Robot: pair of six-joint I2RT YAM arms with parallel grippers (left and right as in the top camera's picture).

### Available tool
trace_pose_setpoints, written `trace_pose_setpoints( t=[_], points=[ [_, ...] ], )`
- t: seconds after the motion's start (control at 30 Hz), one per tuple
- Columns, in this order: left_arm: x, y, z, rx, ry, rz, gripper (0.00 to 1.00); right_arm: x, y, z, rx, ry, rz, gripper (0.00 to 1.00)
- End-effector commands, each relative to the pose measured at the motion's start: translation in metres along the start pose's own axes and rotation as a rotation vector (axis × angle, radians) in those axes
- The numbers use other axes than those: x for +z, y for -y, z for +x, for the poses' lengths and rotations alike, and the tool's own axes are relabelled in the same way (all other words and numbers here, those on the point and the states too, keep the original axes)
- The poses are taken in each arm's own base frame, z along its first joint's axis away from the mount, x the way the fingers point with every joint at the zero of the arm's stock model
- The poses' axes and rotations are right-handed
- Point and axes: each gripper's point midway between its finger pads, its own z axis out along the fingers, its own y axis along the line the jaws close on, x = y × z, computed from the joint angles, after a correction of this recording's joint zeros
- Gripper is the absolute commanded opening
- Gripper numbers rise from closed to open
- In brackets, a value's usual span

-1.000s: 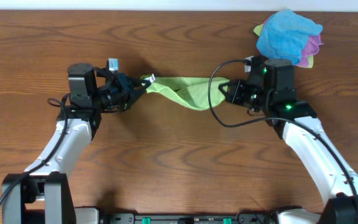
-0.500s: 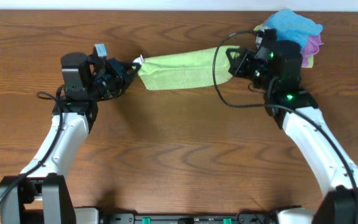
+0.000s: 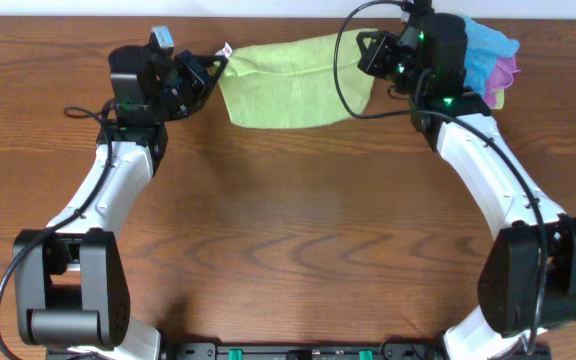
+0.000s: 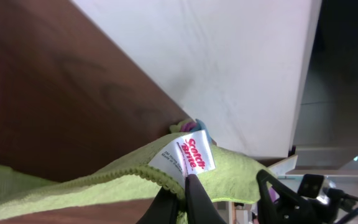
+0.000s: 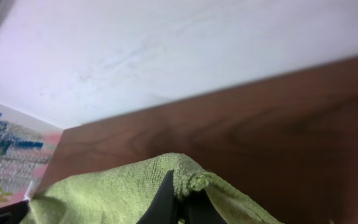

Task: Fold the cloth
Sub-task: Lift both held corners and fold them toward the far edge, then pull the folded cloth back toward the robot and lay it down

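We hold light lime-green terry cloth (image 3: 288, 85) stretched between us near far edge of dark wooden bench (image 3: 288, 230). Corner by small white tag (image 4: 191, 155) clamped in left pincer (image 3: 215, 72), opposite corner in right pincer (image 3: 366, 58). Tension likely meant to spread it flat for folding.

The cloth (image 3: 288, 85) was light lime green, and its tag (image 4: 191, 158) was white with red lettering. The tabletop (image 3: 288, 230) was dark brown with wavy wood grain. The blue cloth (image 3: 483, 42) was bright, the purple cloth (image 3: 508, 72) paler. The arms (image 3: 98, 200) were white and black.
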Motion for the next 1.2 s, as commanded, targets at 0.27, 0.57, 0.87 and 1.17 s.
trace_pose_setpoints(
  t=[0.27, 0.57, 0.87, 1.17],
  points=[
    [-0.007, 0.048, -0.001, 0.119, -0.102, 0.116, 0.06, -0.012, -0.015, 0.004, -0.041, -0.093, 0.004, 0.01],
    [-0.021, 0.03, 0.023, 0.133, -0.244, 0.077, 0.06, -0.04, -0.007, 0.032, -0.074, -0.232, 0.086, 0.01],
    [-0.045, -0.008, 0.063, 0.142, -0.384, -0.088, 0.06, -0.06, -0.001, 0.081, -0.087, -0.428, 0.146, 0.01],
    [-0.079, -0.044, 0.1, 0.13, -0.517, -0.27, 0.06, -0.083, -0.009, 0.112, -0.133, -0.545, 0.187, 0.02]
  ],
)
